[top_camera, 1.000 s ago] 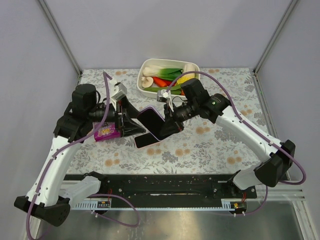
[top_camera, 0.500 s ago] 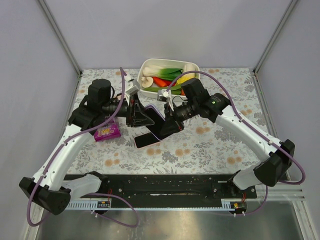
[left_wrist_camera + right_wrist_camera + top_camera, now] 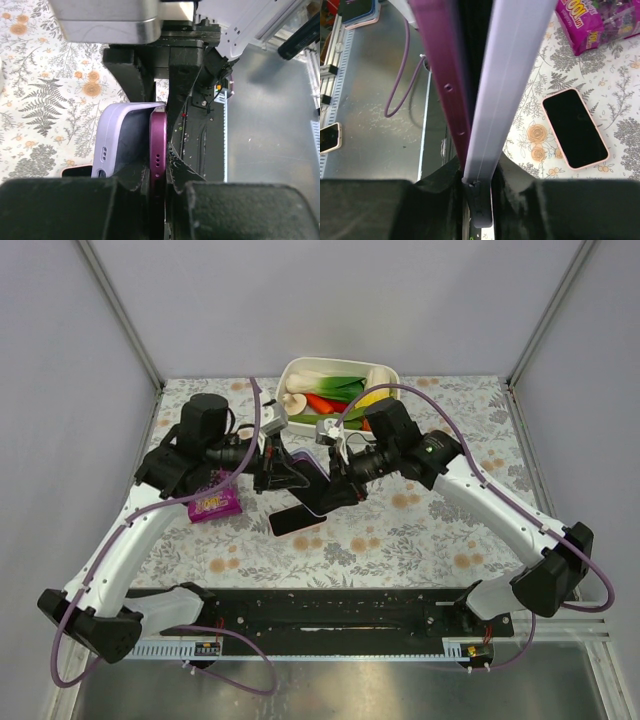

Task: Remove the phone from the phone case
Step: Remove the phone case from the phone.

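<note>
overhead view: two white robot arms meet at the centre of a floral-patterned surface [image 3: 430,530]. between them, raised in the air and turned edge-up, they hold a magenta phone [image 3: 158,145] and its lavender phone case [image 3: 112,142]. the left fingers [image 3: 131,179] are pinched narrow on the phone's rim. the right fingers [image 3: 445,181] are clamped on one end of the case (the phone's end meets them there too, and whether they also catch it is unclear). at the other end a dark gap shows between phone and case, so the phone looks partly freed.

to finish well, the left arm should probably draw the phone straight away from the case's lip while the right holds firm. a twist could slip such a thin pinch.

a second phone [image 3: 575,127] in a pink case lies just below the grip. a purple snack packet [image 3: 600,20] sits left of centre, and a white vegetable tray [image 3: 385,372] is close behind at upper centre. more bare surface shows at lower left and at right.
</note>
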